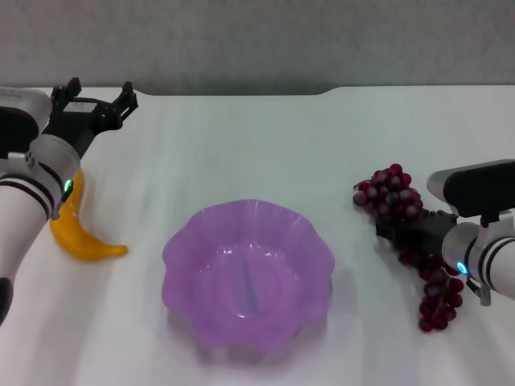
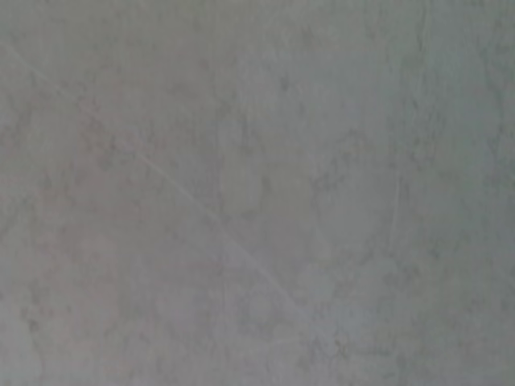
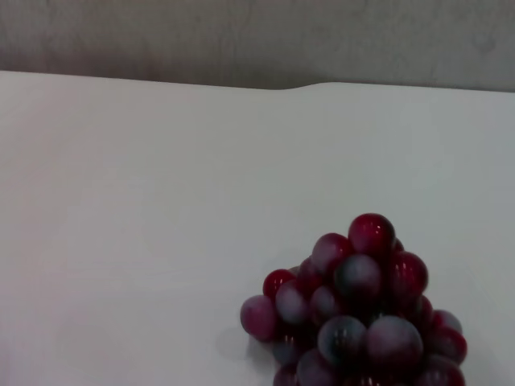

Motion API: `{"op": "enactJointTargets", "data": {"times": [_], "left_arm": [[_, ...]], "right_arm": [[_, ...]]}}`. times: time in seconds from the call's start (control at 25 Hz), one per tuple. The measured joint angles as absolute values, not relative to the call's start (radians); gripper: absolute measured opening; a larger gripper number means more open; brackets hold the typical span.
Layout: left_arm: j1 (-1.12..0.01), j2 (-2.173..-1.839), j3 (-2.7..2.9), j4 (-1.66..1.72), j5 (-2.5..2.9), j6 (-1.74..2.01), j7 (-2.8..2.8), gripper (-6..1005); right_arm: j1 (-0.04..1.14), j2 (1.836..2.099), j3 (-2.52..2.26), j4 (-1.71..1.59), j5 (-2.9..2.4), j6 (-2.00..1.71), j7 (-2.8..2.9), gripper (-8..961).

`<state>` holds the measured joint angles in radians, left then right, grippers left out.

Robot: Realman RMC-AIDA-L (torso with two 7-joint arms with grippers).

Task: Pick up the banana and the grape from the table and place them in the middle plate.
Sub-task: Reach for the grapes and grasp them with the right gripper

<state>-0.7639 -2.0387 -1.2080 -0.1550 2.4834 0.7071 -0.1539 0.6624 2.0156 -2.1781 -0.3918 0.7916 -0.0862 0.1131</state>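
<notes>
The banana point(image 1: 80, 237) lies on the table point(image 1: 257, 145) at the left, with its upper part hidden behind my left forearm. My left gripper point(image 1: 100, 95) is open and raised near the table's far left edge, beyond the banana and holding nothing. The purple middle plate point(image 1: 173, 251) sits in the centre with nothing in it. The grape point(image 1: 390, 193) bunch lies on the table to the right of the plate. My right gripper point(image 1: 400, 235) reaches into the middle of the bunch from the right. The right wrist view shows the grape point(image 3: 354, 322) close up.
A grey wall point(image 1: 257, 40) stands behind the table's far edge, which has a small step point(image 1: 330, 90) in it. The left wrist view shows only a mottled grey surface point(image 2: 257, 193). White tabletop lies between the plate and each fruit.
</notes>
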Motion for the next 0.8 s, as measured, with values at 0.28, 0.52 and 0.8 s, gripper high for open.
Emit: {"op": "enactJointTargets", "data": {"times": [0.28,0.52,0.8], "left_arm": [[-0.764,-2.039,-1.205,-0.155,2.483,0.707,-0.153,879],[-0.764,-2.039,-1.206,-0.155,2.483,0.707,-0.152,878],[-0.764,-2.04,-1.207,-0.155,2.483,0.707,-0.153,876]], "right_arm": [[0.663,2.016,-2.178,-0.387,0.795,-0.089,0.117,737],[0.663,2.017,-2.172,-0.366,0.801,-0.111,0.122,635],[0.663,2.017,-2.176,-0.364,0.801,-0.123,0.122,578]]}}
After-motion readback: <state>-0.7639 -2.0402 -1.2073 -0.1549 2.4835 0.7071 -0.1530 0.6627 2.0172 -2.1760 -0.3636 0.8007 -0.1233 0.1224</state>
